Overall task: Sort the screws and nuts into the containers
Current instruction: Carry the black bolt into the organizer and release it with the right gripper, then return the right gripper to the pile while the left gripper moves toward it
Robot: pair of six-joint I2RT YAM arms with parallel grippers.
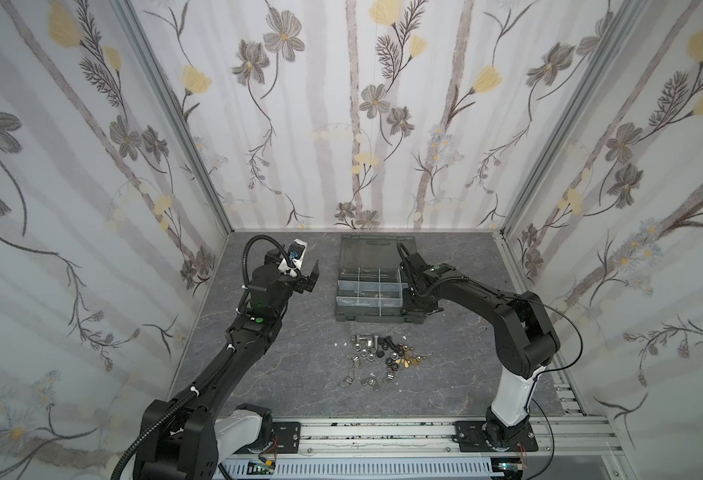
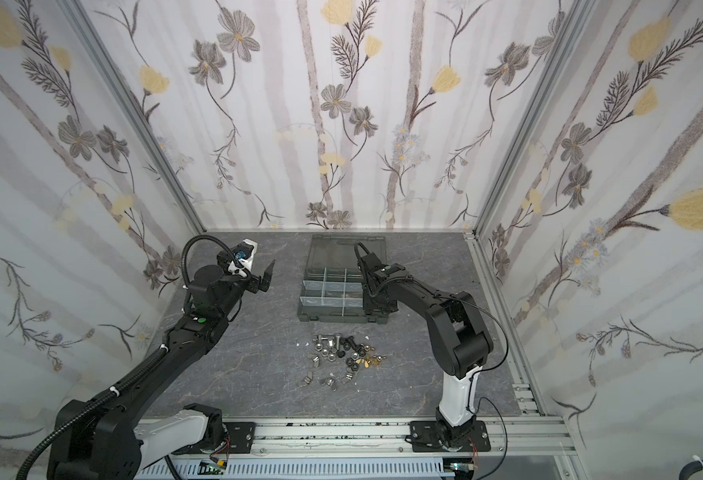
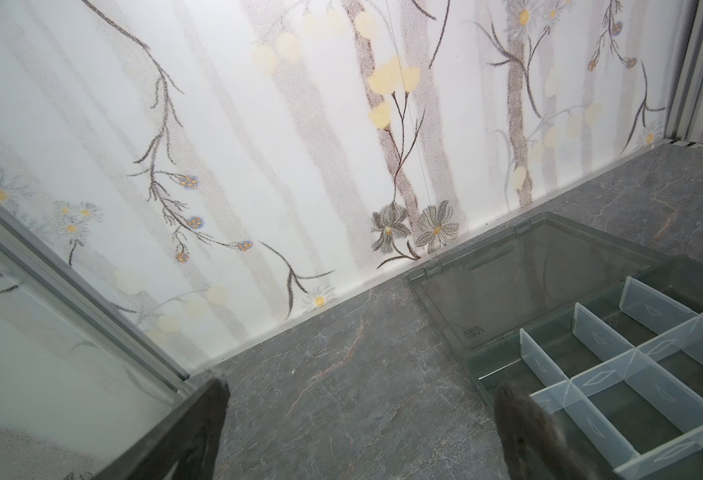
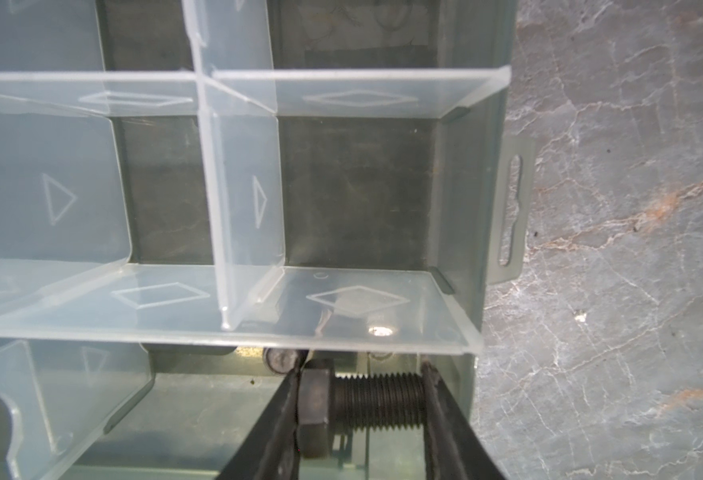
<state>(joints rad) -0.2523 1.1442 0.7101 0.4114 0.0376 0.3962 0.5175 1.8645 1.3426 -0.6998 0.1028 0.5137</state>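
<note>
In the right wrist view my right gripper [image 4: 362,399] is shut on a black hex-head screw [image 4: 377,401], gripped end to end, head against one finger. It hangs just above a right-side compartment of the containers [image 4: 341,320], near a small silver piece [image 4: 281,360] on the floor there. In both top views this gripper [image 1: 411,306] [image 2: 377,306] dips into the right end of the grey case [image 1: 379,318] [image 2: 337,320]. The other screws and nuts [image 1: 383,353] [image 2: 341,357] lie in a loose pile in front of the case. My left gripper [image 1: 310,276] [image 3: 362,390] hovers open and empty, left of the case.
The case's smoky lid [image 1: 372,251] [image 3: 528,270] lies open flat toward the back wall. Small white specks [image 1: 339,344] dot the grey marbled table around the pile. Patterned walls close in three sides, and a metal rail [image 1: 383,432] runs along the front.
</note>
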